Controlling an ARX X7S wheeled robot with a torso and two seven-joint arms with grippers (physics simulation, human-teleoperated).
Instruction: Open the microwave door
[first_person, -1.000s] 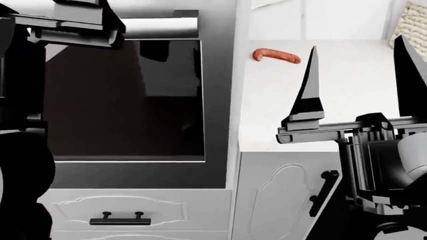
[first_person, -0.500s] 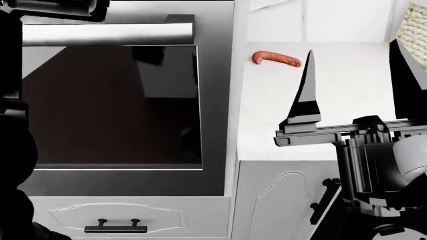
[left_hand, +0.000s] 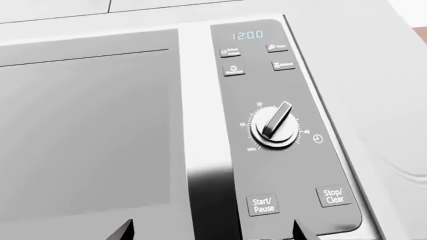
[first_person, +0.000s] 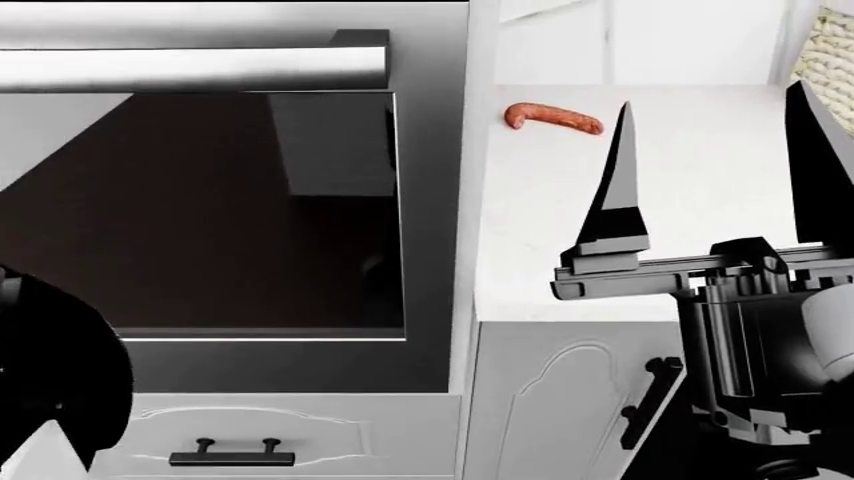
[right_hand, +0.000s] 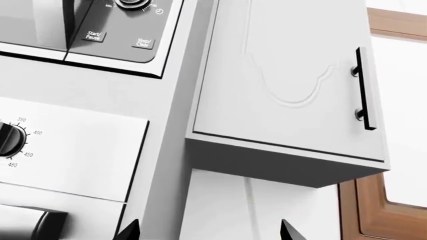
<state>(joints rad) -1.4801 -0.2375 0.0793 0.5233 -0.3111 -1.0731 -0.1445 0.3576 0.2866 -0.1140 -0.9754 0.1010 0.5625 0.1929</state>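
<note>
Our left claw (left_hand: 210, 231) faces the closed microwave door (left_hand: 87, 130), its tips spread wide and clear of it, beside the dial (left_hand: 275, 127). Our right claw (first_person: 714, 170) hangs spread above the counter (first_person: 694, 200), well apart from a sausage (first_person: 553, 117).

White worktop (first_person: 694, 210) right of the oven, above a white cupboard; carries a single reddish-brown sausage (first_person: 553, 117), curved, lying flat near the far left corner, close to the back wall
</note>
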